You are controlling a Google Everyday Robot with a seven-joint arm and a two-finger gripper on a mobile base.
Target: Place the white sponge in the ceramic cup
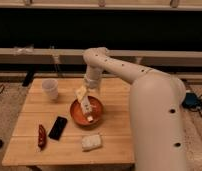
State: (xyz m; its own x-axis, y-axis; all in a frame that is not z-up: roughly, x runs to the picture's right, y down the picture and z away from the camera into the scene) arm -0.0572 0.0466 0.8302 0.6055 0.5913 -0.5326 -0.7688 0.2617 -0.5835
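Note:
The white sponge (pixel 91 142) lies on the wooden table (pixel 119 135) near its front edge, just below the orange-red bowl. At the table's far left stands the ceramic cup (pixel 50 89), upright and white. My gripper (pixel 84 101) hangs over the bowl (pixel 96 117), pointing down, open, with nothing between its fingers. It is well apart from both the sponge and the cup. The arm comes in from the right and bends down over the table's middle.
A black phone (pixel 57 127) and a red item (pixel 42 136) lie at the front left. A small white item (pixel 89 118) rests in the bowl. A low ledge and dark wall run behind the table. My own body fills the right side.

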